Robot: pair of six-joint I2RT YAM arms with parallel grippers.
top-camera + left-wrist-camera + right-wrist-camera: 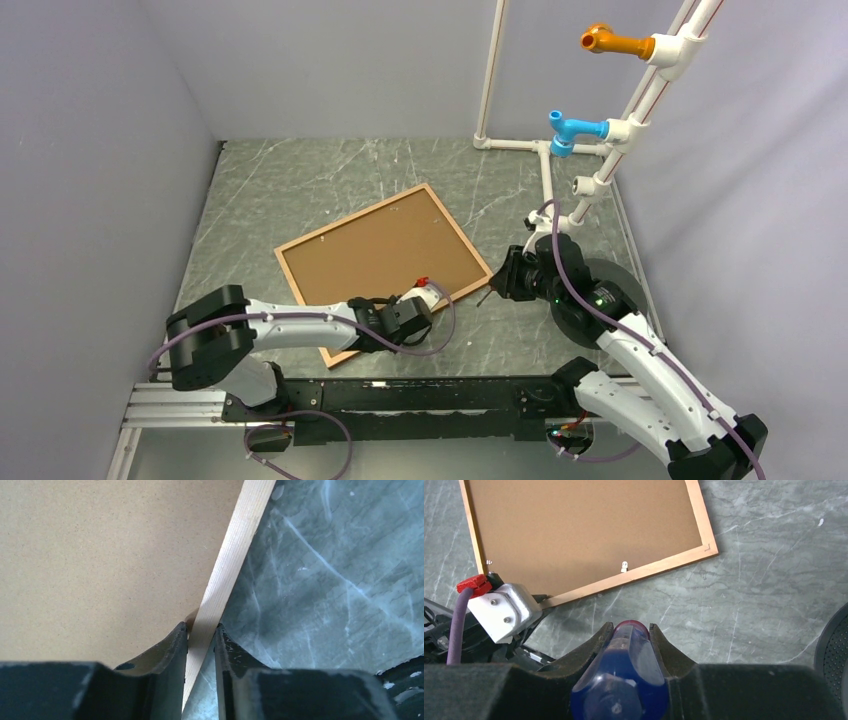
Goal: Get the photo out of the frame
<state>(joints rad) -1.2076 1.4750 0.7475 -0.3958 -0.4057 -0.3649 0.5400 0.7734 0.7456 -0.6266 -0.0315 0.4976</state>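
The frame (461,228) lies face down on the table, its thin wood moulding round the light-brown backing board (380,250). The photo's printed side is hidden; only its board shows. My left gripper (438,298) is shut on the frame's near edge moulding (235,550), one finger over the board (100,555), the other outside over the table. My right gripper (502,280) is shut on a blue-handled screwdriver (629,670), held just right of the frame's right corner (709,550), its tip pointing down to the table. A small metal clip (624,566) sits on the board by the near edge.
A white pipe stand (545,165) with a blue peg (572,130) and an orange peg (615,42) stands at the back right. A black round disc (612,282) lies behind my right arm. Grey walls close in on the left, back and right.
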